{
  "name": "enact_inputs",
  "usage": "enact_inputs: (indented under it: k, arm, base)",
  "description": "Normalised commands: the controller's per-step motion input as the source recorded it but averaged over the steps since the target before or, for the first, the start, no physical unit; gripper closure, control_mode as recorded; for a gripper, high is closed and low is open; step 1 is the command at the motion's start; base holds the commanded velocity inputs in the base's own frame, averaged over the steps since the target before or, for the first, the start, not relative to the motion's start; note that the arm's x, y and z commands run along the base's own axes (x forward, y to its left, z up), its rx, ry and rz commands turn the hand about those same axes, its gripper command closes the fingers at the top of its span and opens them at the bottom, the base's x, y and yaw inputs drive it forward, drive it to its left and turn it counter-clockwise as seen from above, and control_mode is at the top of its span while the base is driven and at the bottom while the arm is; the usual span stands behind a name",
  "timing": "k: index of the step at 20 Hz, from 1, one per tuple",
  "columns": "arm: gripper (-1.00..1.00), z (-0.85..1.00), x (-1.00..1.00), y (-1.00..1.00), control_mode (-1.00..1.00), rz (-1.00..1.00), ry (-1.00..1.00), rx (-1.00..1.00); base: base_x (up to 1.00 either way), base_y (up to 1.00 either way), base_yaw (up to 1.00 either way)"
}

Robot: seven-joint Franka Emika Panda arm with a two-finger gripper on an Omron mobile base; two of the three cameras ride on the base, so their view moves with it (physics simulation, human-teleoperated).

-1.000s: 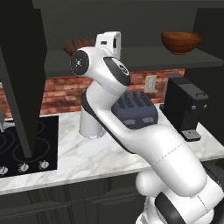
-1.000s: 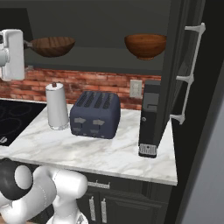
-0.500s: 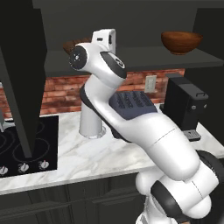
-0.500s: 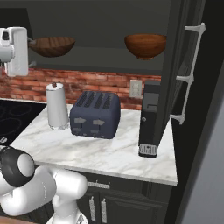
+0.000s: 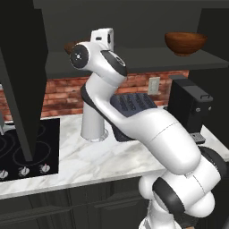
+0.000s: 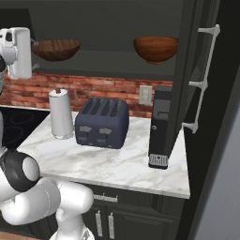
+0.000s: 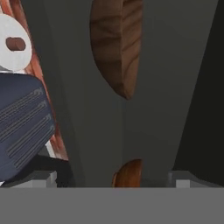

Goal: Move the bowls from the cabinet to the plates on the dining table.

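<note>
Arm has swung up+left toward cabinet shelf (image 6: 108,70); jaws wide apart, holding nothing, near bowl (image 6: 56,49) sits just beyond them. Far bowl (image 6: 156,48) further right, untouched. Grasp not yet begun

No readable text, labels or numbers appear anywhere.

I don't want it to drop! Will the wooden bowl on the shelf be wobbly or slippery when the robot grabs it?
Probably stiff, not floppy: the bowl looks like solid wood with grain. Its round, curved sides may slip in the tool, so the rim seems a safer hold. It sits steady on the shelf, so it likely has a flat bottom and shouldn't roll.
</note>
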Motion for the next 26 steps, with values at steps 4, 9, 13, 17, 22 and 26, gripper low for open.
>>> enact_inputs:
  k: [4, 9, 13, 17, 22, 26]
  arm:
    - [-1.00, 0.00, 0.01, 0.03, -1.00, 0.08, 0.00, 0.00]
    - [-1.00, 0.00, 0.04, 0.00, -1.00, 0.08, 0.00, 0.00]
    - [-1.00, 0.00, 0.11, 0.00, -1.00, 0.06, 0.00, 0.00]
    - [-1.00, 0.00, 0.17, 0.00, -1.00, 0.06, 0.00, 0.00]
    - [-1.00, -0.02, 0.13, 0.00, -1.00, 0.06, 0.00, 0.01]
    - [-1.00, -0.11, 0.13, 0.00, -1.00, 0.05, 0.00, 0.00]
  base:
    - [0.00, 0.00, 0.00]
    - [0.00, 0.00, 0.00]
    - [0.00, 0.00, 0.00]
    - [0.00, 0.00, 0.00]
    - [0.00, 0.00, 0.00]
    - [0.00, 0.00, 0.00]
